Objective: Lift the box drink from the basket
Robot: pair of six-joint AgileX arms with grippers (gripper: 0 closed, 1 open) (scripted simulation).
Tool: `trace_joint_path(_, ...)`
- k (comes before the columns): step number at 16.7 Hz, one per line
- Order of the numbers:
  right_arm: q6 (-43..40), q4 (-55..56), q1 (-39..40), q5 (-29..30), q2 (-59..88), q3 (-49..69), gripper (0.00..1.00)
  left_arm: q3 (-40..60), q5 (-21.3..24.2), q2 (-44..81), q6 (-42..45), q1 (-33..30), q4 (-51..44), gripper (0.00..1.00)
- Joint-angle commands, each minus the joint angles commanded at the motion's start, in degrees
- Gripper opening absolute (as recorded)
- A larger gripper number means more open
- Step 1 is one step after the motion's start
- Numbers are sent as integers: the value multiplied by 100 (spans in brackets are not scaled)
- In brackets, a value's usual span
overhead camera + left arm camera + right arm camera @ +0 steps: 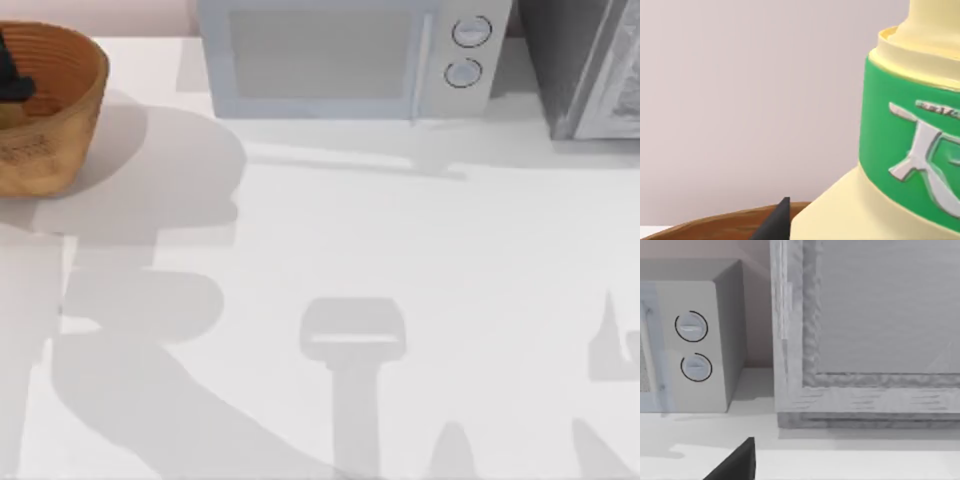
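The box drink (pixel 900 150) looms close in the left wrist view, pale yellow with a green-and-white label band. The brown rim of the basket (pixel 715 225) runs below it. My left gripper (pixel 6 70) reaches down into the wicker basket (pixel 55 120) at the table's far left corner, shut on the box drink. One dark fingertip (pixel 779 220) lies against the drink's lower edge and the other is hidden behind it. My right gripper (pixel 800 465) is parked open near the back right, with one dark finger (pixel 737 462) showing.
A pale microwave (pixel 350 55) with two round dials stands along the back edge. A grey framed cabinet (pixel 590 65) stands to its right, close in front of the right wrist camera. Arm shadows fall across the white tabletop (pixel 400 230).
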Motion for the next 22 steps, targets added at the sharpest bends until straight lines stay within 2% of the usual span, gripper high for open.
trace_joint_path(5,0,0,0,0,0,0,100,87,0,-251,19,36,-217,0)
trace_joint_path(16,0,0,0,0,0,0,100,1294,-31,-1850,26,27,-3030,0)
trace_joint_path(22,0,0,0,0,0,0,100,1467,-36,-2077,29,26,-3424,0)
